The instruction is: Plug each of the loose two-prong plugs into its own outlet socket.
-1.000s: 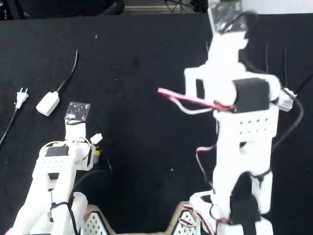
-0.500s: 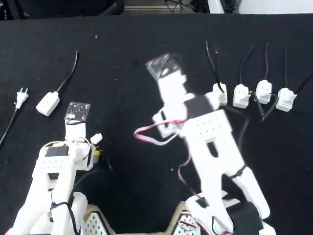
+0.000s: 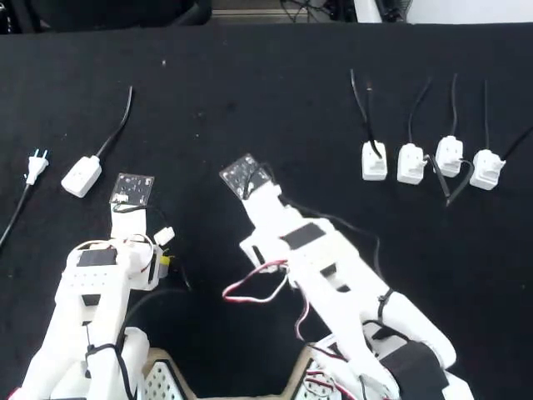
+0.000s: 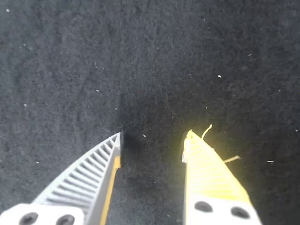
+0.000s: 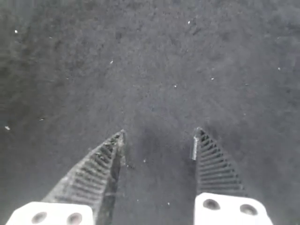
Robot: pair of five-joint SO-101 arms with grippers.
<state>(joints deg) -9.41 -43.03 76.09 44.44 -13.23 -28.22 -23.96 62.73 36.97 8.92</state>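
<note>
A loose white two-prong plug (image 3: pixel 35 166) lies at the far left of the black table, its black cord running toward the front edge. Just to its right sits a single white outlet socket (image 3: pixel 82 176) with a black cord. Several more white outlet blocks (image 3: pixel 410 163) stand in a row at the right, each with a cord. My left gripper (image 4: pixel 152 136) is open over bare cloth, right of the single socket. My right gripper (image 5: pixel 159 133) is also open over bare cloth, with the right arm (image 3: pixel 316 258) stretched to the table's middle.
The left arm (image 3: pixel 100 283) rises from the front left. Red and white wires (image 3: pixel 258 287) loop beside the right arm. A black cord (image 3: pixel 454 179) curls between the two rightmost outlet blocks. Black cloth covers the whole table.
The right arm has swung from high over the right-hand outlet row down and leftward to the table's middle, uncovering that row. The left arm has not moved.
</note>
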